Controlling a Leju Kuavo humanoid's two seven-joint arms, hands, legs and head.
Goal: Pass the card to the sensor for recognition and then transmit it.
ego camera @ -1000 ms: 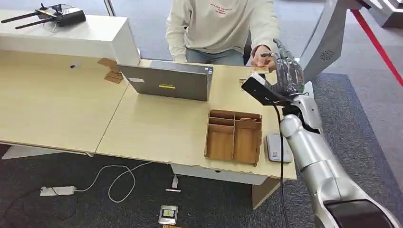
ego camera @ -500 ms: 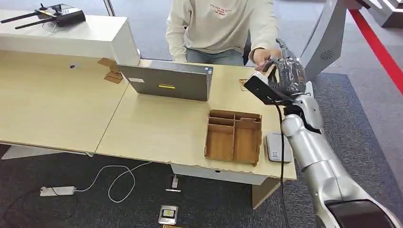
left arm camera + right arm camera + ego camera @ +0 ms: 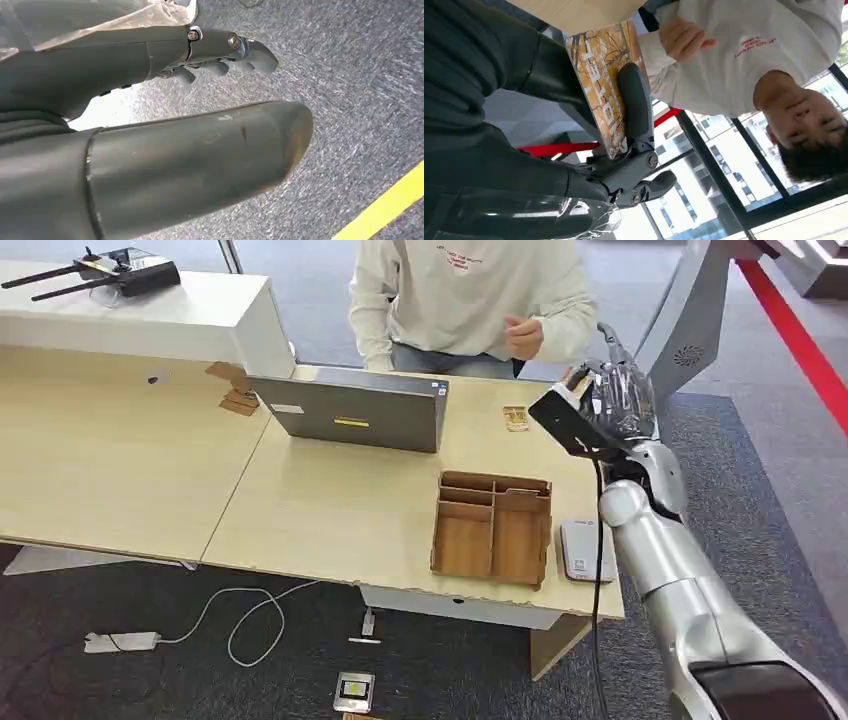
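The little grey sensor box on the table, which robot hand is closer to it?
The right. The right hand is up above the table's far edge, beyond the grey sensor box, holding the card. The left hand hangs down over the carpet, off the table.

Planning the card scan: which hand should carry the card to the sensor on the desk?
The right hand. It already pinches the card above the desk's far right side, with the white sensor nearer the desk's front edge. The left hand hangs over carpet, holding nothing.
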